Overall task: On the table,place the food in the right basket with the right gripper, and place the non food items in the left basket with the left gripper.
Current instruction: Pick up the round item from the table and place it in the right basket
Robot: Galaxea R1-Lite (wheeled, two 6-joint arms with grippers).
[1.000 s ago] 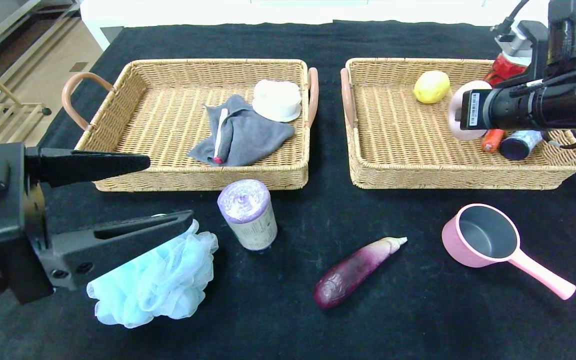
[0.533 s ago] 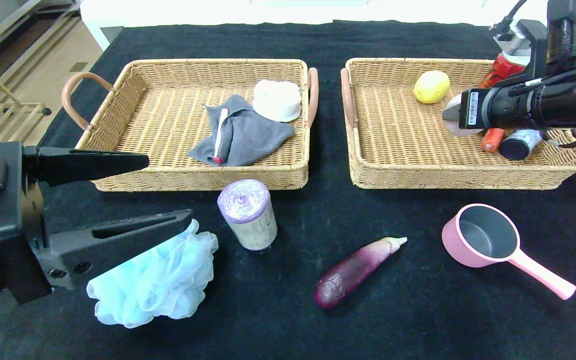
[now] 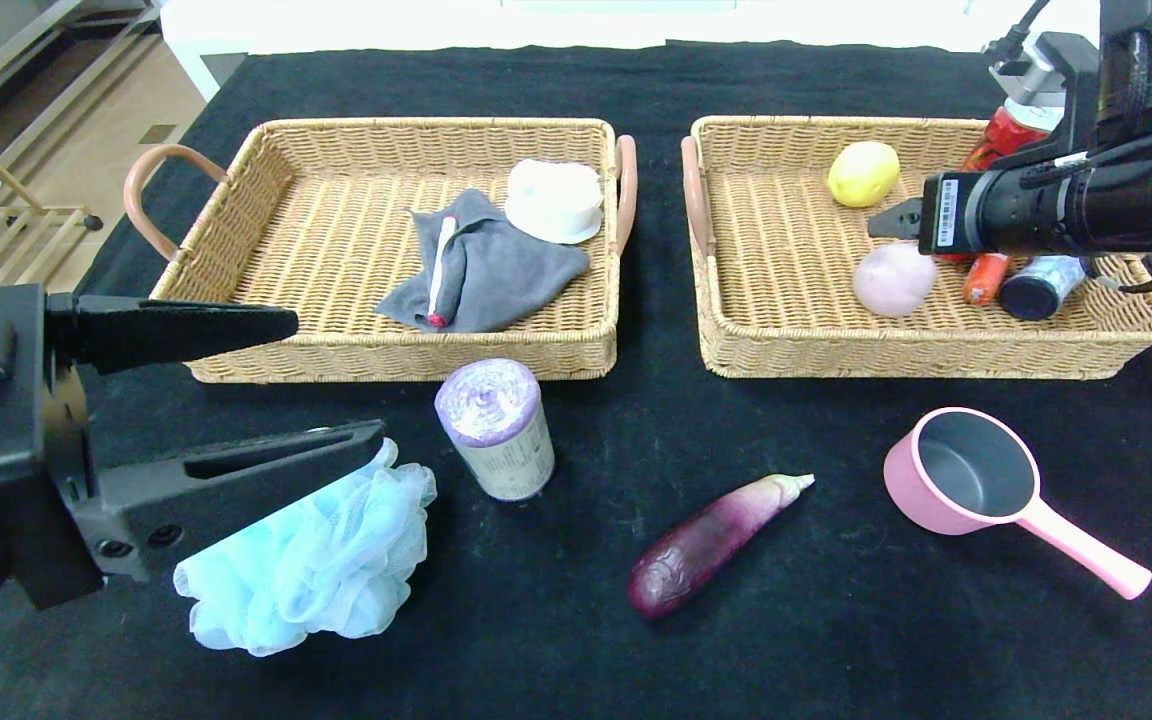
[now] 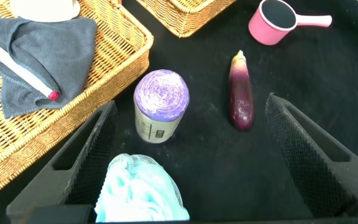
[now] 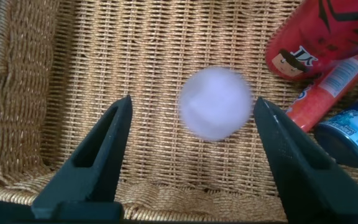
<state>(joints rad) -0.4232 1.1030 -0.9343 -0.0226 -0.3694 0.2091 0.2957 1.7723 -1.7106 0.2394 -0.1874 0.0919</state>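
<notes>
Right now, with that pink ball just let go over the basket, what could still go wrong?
The pink ball looks blurred under the open right gripper, so it may roll into the soda can or carrot-like stick. The open left gripper by the blue pouf could knock the upright bag roll over.

Scene is lit brightly and evenly, approx. from above. Glare is seen at upper edge of head view. Pink ball [image 5: 215, 102] is blurred in right wrist view.
</notes>
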